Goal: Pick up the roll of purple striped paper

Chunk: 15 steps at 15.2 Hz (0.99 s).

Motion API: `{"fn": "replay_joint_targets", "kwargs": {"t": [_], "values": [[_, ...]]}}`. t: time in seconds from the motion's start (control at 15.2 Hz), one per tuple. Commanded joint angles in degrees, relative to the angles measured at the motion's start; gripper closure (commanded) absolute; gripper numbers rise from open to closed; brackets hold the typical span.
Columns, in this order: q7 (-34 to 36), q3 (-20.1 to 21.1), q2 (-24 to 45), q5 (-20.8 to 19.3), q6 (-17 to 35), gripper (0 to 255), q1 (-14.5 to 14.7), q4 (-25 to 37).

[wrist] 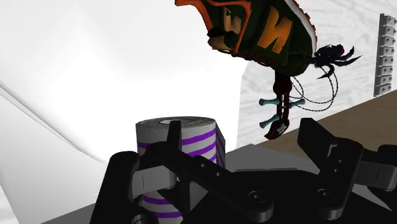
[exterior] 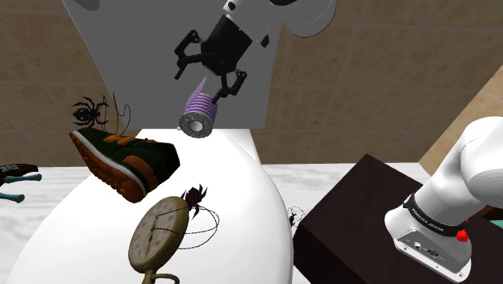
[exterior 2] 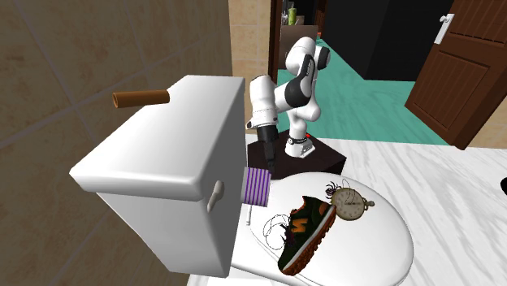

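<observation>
The roll of purple and white striped paper (exterior: 199,113) hangs in front of the toilet tank (exterior: 145,48), just above the back edge of the white lid (exterior: 242,202). It is tilted, with its hollow end facing the shoulder camera. My black gripper (exterior: 208,85) reaches down onto its upper end and is open. In the second exterior view the roll (exterior 2: 258,185) sits straight under the hand, beside the tank's corner. In the wrist view a finger (wrist: 172,137) lies against the roll (wrist: 191,143).
On the lid lie a dark green and orange shoe (exterior: 125,157), a brass pocket watch (exterior: 157,234) and two toy spiders (exterior: 90,111) (exterior: 195,194). The dark stand (exterior: 355,210) is at the shoulder view's lower right. A white flush lever (exterior 2: 142,98) sticks out of the tank.
</observation>
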Motion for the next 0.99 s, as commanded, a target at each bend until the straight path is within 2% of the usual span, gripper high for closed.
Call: {"fn": "replay_joint_targets", "kwargs": {"t": [0.0, 0.53, 0.92], "values": [[-0.2, -0.3, 0.6, 0.2, 0.2, 255, -0.3, -0.5], [0.0, -0.2, 1.0, 0.0, 0.6, 255, -0.1, -0.4], [2.1, -0.4, -0.4, -1.5, -2.8, 255, -0.7, 1.8]]}}
